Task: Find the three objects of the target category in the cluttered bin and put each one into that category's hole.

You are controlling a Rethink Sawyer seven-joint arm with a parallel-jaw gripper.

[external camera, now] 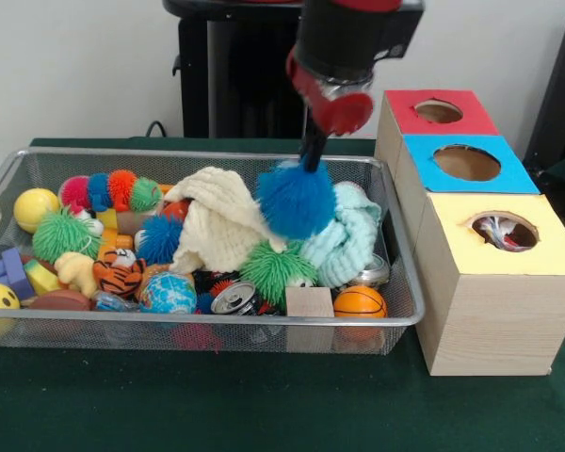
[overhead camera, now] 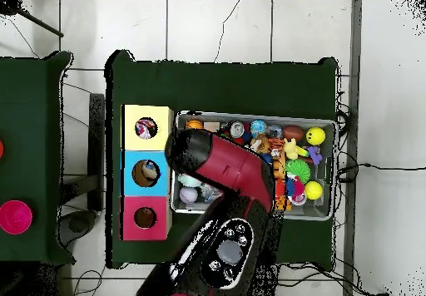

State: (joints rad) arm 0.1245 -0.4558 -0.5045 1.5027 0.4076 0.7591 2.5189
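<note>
I see the gripper (external camera: 310,158) clamped on a blue ball (external camera: 296,201), a round fuzzy thing bristling with soft spikes, hanging from the tips above the bin (external camera: 217,325), over its right half. Below it lie a cream cloth (external camera: 221,226), a mint cloth (external camera: 344,247) and a green spiky ball (external camera: 275,270). A second blue spiky ball (external camera: 157,238) sits further left in the clutter. Right of the bin stands the box row: red hole (external camera: 438,111), blue hole (external camera: 466,162), yellow hole (external camera: 504,231). From overhead the arm (overhead camera: 225,172) covers the held ball, so I can't see it there
</note>
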